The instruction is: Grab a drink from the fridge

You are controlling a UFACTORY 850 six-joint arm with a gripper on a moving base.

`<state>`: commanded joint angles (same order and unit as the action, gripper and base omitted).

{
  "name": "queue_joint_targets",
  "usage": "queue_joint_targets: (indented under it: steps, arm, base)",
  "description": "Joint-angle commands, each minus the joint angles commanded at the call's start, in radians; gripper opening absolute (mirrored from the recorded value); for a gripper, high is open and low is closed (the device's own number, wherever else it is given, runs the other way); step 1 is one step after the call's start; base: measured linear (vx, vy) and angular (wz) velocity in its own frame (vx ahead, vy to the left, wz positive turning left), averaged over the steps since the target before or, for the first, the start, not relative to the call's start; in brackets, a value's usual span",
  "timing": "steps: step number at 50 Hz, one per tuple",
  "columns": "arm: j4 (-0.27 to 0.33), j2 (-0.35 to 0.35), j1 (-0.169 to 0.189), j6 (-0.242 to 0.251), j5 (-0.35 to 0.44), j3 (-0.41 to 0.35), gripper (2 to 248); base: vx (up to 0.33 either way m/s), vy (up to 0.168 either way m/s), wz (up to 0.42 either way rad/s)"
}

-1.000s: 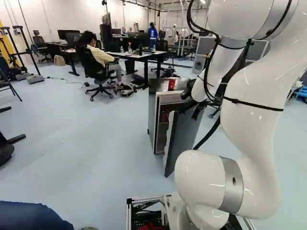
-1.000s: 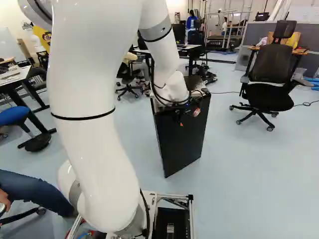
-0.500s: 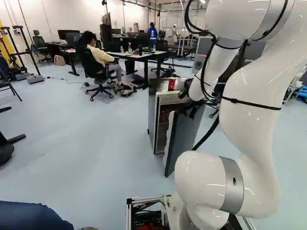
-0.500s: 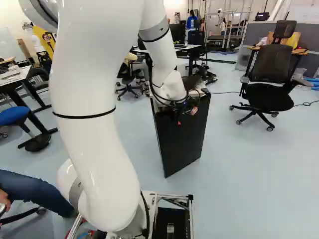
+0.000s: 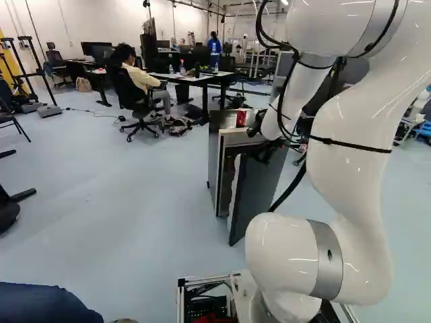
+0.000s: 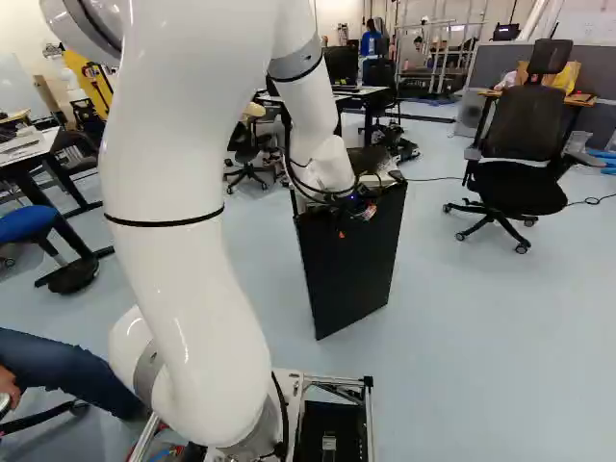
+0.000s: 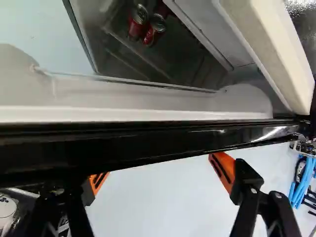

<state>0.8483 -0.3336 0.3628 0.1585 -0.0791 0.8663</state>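
Wrist view shows me red cans (image 7: pixel 151 32) deep inside the fridge (image 5: pixel 213 165), past the near edge of its door (image 7: pixel 148 144). My gripper (image 7: pixel 160 175) has its two fingers wide apart, with no can and no door between them. They are just beside the door's dark edge, on its outer side. I can't tell if they touch it.

As for the job, the door is part way open, so that bit is still to finish. I'd guess I need to push the door shut. One can is already out, on top of the fridge. No drink is in my grip now, and I'd call this the late part.

The two cans I see best look like they stand up, side by side. Their shiny tops face my wrist camera. The long way of each can seems to run up and down, but their lower ends are too dark to be sure.
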Motion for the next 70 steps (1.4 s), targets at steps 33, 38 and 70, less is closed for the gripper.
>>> queue_joint_targets:
  steps: [33,38,70]
  arm:
    - [-0.07,-0.021,-0.039,0.0,0.0,0.027,247]
    - [-0.081,-0.025,-0.044,0.0,-0.001,0.032,247]
    - [-0.156,-0.052,-0.07,0.0,-0.019,0.068,247]
  base:
    - [0.0,0.0,0.0]
    - [0.0,0.0,0.0]
    - [0.0,0.0,0.0]
